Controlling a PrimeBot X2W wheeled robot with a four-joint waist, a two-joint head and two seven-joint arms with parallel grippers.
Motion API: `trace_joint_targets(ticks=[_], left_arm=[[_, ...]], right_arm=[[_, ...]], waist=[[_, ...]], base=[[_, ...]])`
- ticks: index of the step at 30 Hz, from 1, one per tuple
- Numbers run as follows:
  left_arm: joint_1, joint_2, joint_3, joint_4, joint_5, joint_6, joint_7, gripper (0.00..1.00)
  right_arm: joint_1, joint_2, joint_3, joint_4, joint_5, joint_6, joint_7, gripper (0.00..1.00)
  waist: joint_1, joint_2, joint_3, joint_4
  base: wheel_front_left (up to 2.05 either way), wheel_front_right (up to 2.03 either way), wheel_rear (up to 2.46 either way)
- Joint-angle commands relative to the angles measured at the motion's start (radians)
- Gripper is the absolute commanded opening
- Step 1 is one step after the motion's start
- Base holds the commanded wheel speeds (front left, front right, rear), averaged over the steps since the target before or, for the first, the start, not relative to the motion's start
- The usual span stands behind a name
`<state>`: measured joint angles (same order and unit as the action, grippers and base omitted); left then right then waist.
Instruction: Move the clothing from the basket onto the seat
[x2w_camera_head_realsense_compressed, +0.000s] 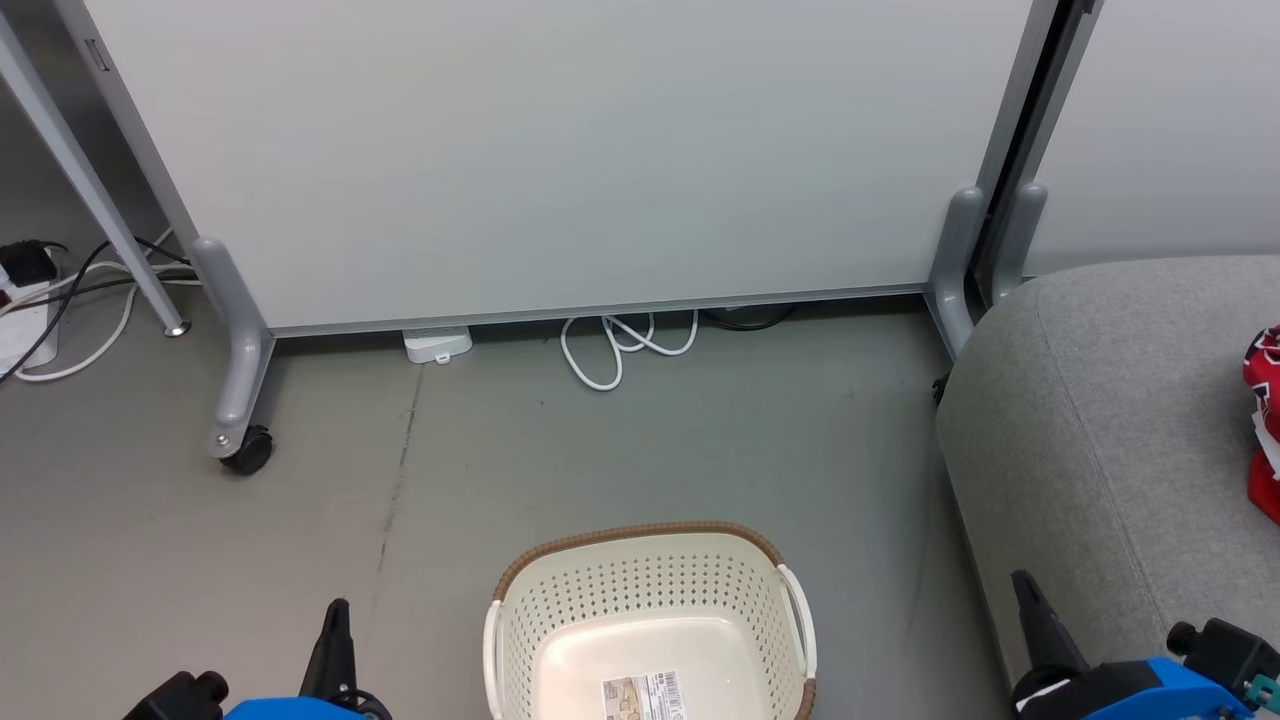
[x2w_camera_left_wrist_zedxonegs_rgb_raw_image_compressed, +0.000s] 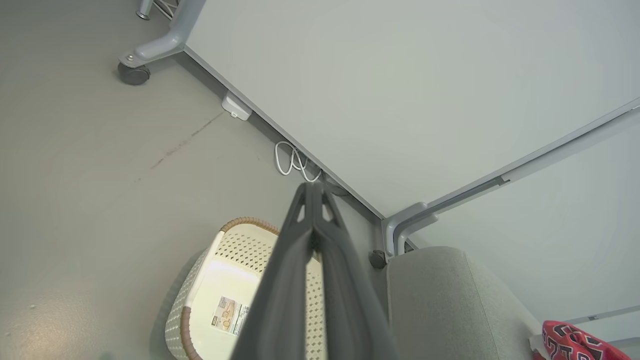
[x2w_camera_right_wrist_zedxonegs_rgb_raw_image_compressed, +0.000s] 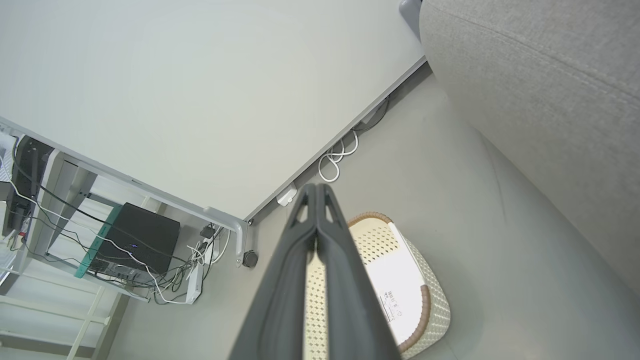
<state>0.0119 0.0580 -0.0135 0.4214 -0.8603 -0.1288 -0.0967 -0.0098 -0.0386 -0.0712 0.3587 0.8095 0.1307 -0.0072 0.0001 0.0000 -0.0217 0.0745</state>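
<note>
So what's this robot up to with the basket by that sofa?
It is moving clothing from the basket onto the seat, and that job looks done. The basket is empty, with the label on its bottom in plain sight. Red clothing lies on the grey seat. The left gripper and right gripper are shut, holding nothing, either side of the basket.

The head camera faces forward and down, near the cream perforated plastic basket (x2w_camera_head_realsense_compressed: 650, 600), grey fabric seat (x2w_camera_head_realsense_compressed: 1100, 420) at right. Wrist cameras look down along the left claw (x2w_camera_left_wrist_zedxonegs_rgb_raw_image_compressed: 314, 189) and right claw (x2w_camera_right_wrist_zedxonegs_rgb_raw_image_compressed: 316, 189); all three share basket and seat.
</note>
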Motion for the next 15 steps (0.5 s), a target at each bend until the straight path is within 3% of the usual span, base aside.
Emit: trace_joint_targets(ticks=[1, 15], left_arm=[[-0.036, 0.002, 0.011, -0.022, -0.039, -0.001, 0.011, 0.0], [-0.054, 0.0, 0.035, -0.055, -0.186, -0.002, 0.053, 0.0]], right_arm=[[-0.029, -0.007, -0.004, -0.02, 0.045, 0.0, 0.007, 0.0], [-0.045, -0.009, -0.013, -0.04, 0.202, 0.0, 0.031, 0.0]], waist=[[-0.0001, 0.0, 0.001, -0.002], [-0.0001, 0.0, 0.004, -0.013]], base=[[0.0, 0.0, 0.0], [0.0, 0.0, 0.0]])
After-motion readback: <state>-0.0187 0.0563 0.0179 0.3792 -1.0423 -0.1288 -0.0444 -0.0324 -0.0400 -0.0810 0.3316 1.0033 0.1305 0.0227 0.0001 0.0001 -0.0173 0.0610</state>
